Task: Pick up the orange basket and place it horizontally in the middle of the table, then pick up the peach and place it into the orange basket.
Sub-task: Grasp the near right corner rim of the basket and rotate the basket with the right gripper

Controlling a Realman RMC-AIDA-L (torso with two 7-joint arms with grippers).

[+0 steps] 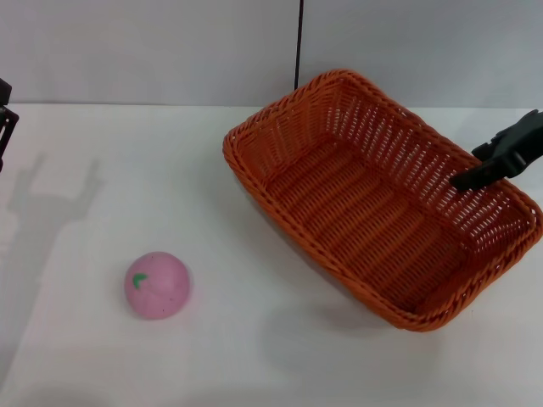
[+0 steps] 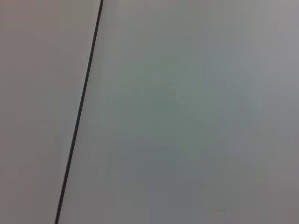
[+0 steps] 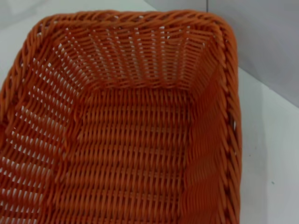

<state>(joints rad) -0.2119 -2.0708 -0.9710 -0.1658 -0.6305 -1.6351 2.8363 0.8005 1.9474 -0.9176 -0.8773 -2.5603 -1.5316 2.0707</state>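
1. Basket sits on the bench, right of centre, long axis diagonal: far-left corner to near-right corner. Appears slightly tipped, near-left side lifted; not certain.
2. Right pincer at the basket's right long rim, tip over the inside wall. Whether it grips the rim or hangs spread: cannot tell. Right wrist view looks down into the empty basket.
3. Left pincer barely in view at the far-left edge, parked; open.
4. Peach near-left on the bench, well apart from the basket; left arm nearer it.
5. Judgement: basket needs turning to lie crosswise at centre.
6. No writing or labels seen.
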